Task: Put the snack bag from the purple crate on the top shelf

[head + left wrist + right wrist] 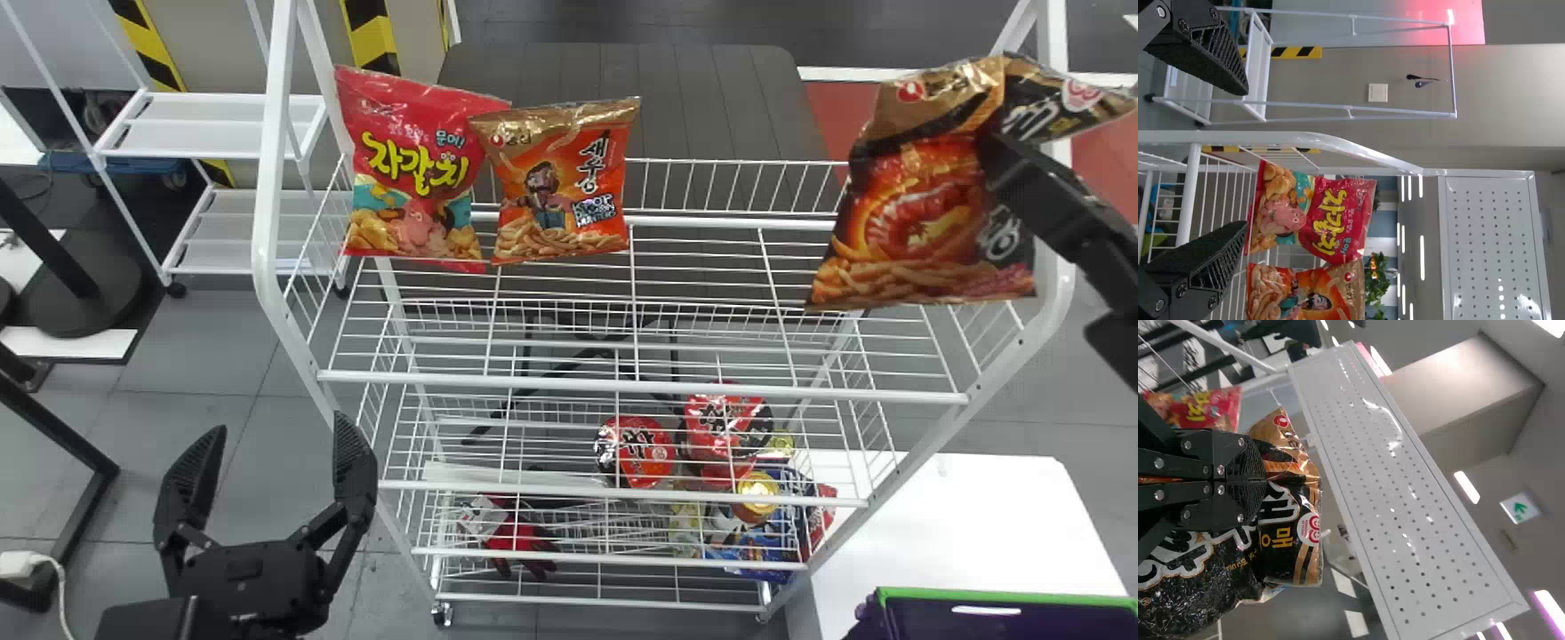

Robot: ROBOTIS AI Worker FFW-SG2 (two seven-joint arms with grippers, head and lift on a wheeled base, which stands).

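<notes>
Snack bag point(925, 204) is picked and clenched by the right gripper point(1261, 480) near the top shelf point(622, 387), right end; placing is left.

Looks like you're in a lab with a mock shop: wire rack point(274, 133), snack bags point(413, 169) at the top shelf's point(640, 385) back left corner, hazard stripes point(373, 40) behind, grey floor tiles point(213, 382), strip light point(1467, 487), green-arrow sign point(1520, 509) overhead.
</notes>
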